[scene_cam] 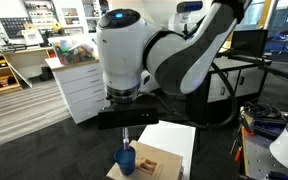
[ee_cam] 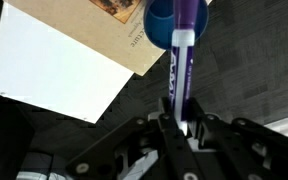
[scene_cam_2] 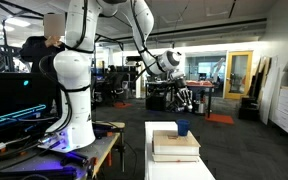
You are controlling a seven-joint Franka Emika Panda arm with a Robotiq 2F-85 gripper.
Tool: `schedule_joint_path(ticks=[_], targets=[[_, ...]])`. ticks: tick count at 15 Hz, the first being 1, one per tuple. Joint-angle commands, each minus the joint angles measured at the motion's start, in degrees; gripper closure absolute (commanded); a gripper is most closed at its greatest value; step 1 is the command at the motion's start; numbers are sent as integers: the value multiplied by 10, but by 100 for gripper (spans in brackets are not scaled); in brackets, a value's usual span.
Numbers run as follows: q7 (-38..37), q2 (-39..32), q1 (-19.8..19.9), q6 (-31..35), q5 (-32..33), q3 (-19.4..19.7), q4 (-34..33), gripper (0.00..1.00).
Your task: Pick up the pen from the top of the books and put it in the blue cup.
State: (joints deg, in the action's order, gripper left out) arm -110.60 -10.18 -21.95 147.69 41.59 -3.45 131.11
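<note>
**Placement stage.** The pen (ee_cam: 180, 70) is off the books (ee_cam: 119, 25) and clenched in the jaws. Its far end is still clear above the blue cup (ee_cam: 158, 18), and only lowering and release appear to remain. The cup stands at the books' edge, above a white board (ee_cam: 54, 70). Nothing visible blocks the cup's mouth.

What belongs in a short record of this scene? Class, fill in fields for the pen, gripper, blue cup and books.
pen: held in the gripper, far end clear above the cup
gripper: shut on the pen
blue cup: on the books, directly under the pen
books: tan stack, no pen on top
white board: lies under the books
</note>
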Motion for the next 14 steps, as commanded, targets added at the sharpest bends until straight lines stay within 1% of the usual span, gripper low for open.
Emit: schedule_joint_path(ticks=[1,2,3,6,10,14], targets=[[-43,-12,14,37,74,-5,-9,94],[-55,-15,15,44,94,-4,-11,94],[-66,-18,-1,51,111,14,-13,94],[-111,-21,-6,60,177,24,-19,94],[-158,-21,-7,54,255,26,-26,94],[-190,-21,-7,47,318,22,-27,93]])
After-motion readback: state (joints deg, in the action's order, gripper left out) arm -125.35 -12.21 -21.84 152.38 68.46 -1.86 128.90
